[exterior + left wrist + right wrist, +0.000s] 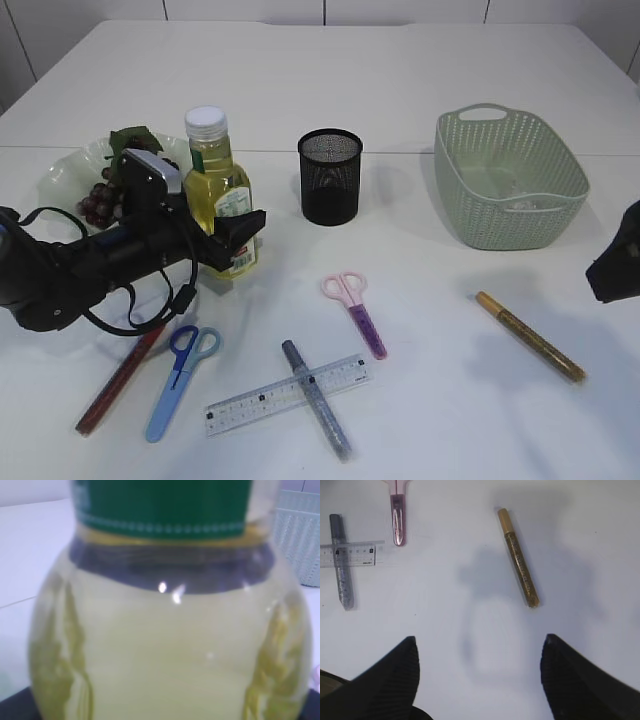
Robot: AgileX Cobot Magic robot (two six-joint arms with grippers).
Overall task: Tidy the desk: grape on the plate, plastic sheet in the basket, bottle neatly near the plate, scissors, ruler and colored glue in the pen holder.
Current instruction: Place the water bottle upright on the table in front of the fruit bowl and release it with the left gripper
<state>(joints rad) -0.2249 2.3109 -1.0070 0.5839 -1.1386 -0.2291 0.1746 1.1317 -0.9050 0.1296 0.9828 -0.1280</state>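
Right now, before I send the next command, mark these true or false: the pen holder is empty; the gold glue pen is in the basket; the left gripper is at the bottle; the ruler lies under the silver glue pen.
1. The pen holder is empty: true, nothing sticks out.
2. The gold glue pen is in the basket: false, it lies on the table.
3. The left gripper is at the bottle: true.
4. The ruler lies under the silver glue pen: true.
5. The right gripper holds the pink scissors: false, it is open and empty.

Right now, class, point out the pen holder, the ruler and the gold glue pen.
pen holder [329, 180], exterior view, on its mesh wall.
ruler [255, 403], exterior view, on its left half.
gold glue pen [519, 560], right wrist view, mid-barrel.
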